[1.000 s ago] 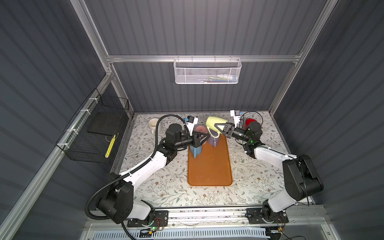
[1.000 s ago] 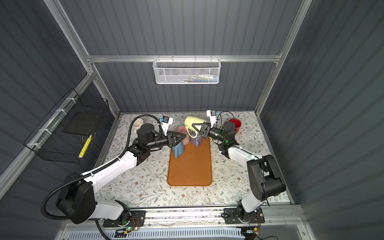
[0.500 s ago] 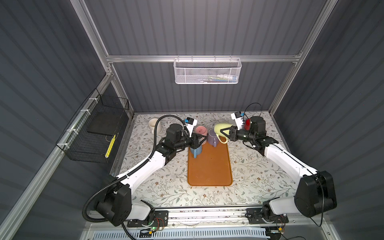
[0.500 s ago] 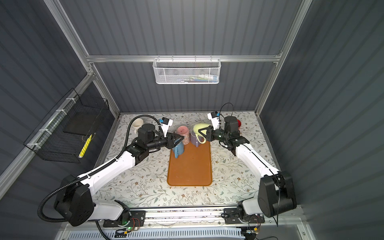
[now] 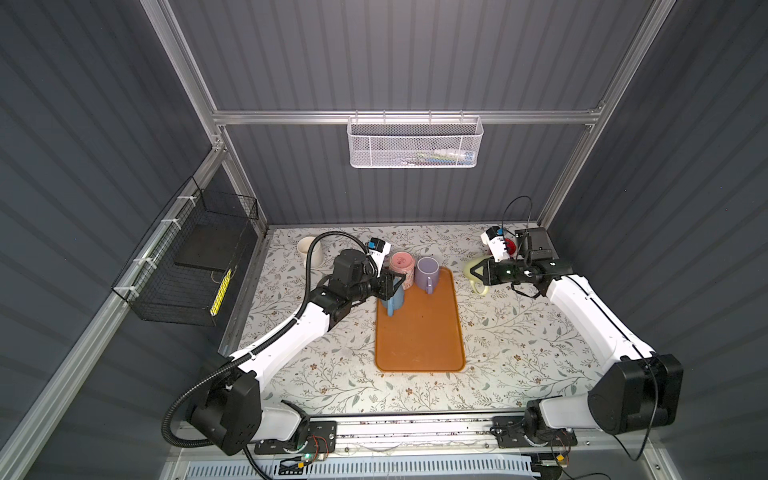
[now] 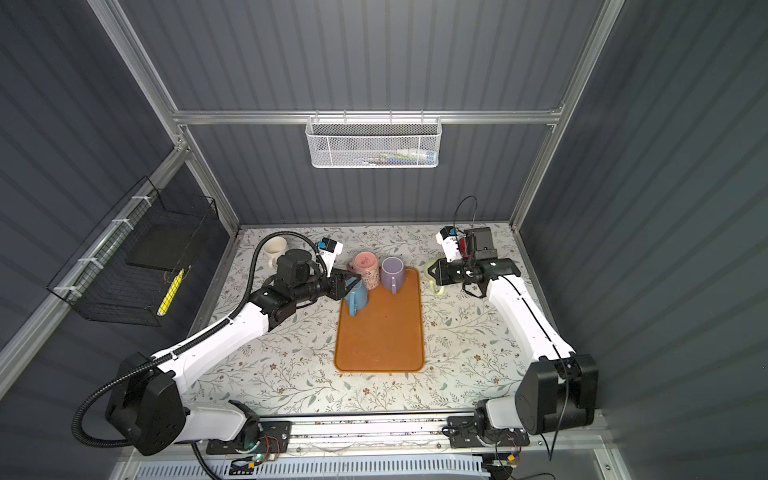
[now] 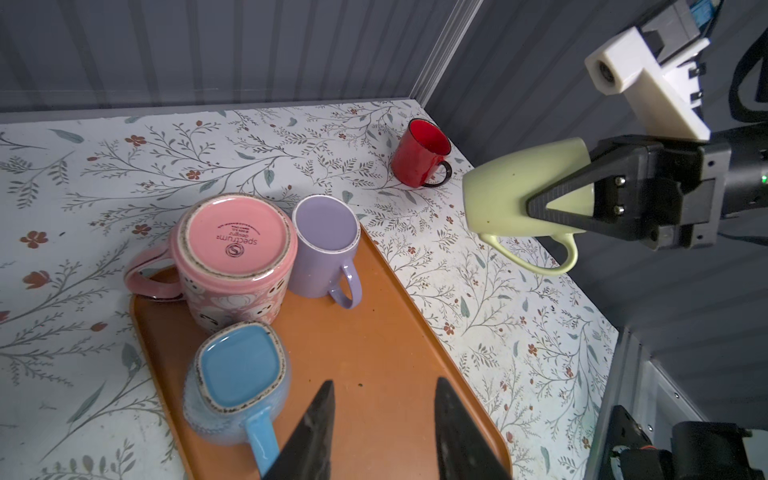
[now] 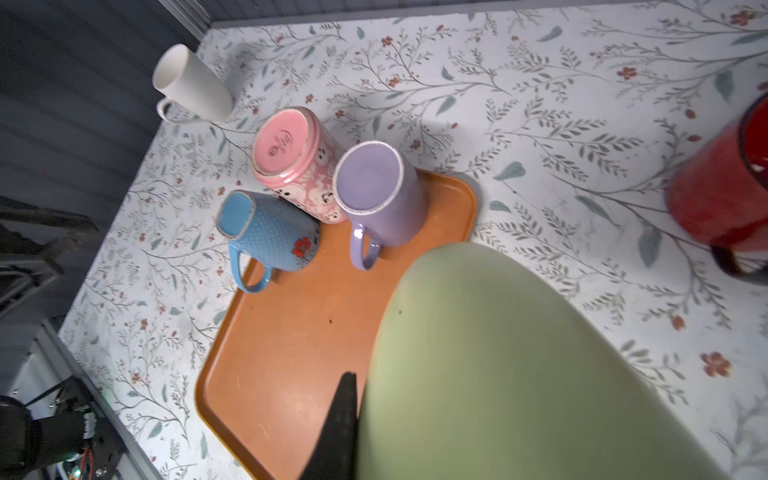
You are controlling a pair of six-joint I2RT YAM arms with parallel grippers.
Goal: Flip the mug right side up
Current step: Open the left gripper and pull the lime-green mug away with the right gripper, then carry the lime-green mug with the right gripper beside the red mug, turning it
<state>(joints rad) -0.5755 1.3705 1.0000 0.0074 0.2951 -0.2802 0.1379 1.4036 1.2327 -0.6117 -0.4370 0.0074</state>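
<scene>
Currently my right pincer (image 7: 540, 203) is clamping the green mug (image 7: 494, 195) at its mouth end, holding it sideways above the desk beside the tray's (image 7: 374, 353) far right corner, base pointing trayward, handle hanging down.

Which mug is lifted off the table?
The pale green mug, clamped in the right gripper, sideways in the air. The pink, purple, blue, red and white mugs all rest on the tray or table.
</scene>
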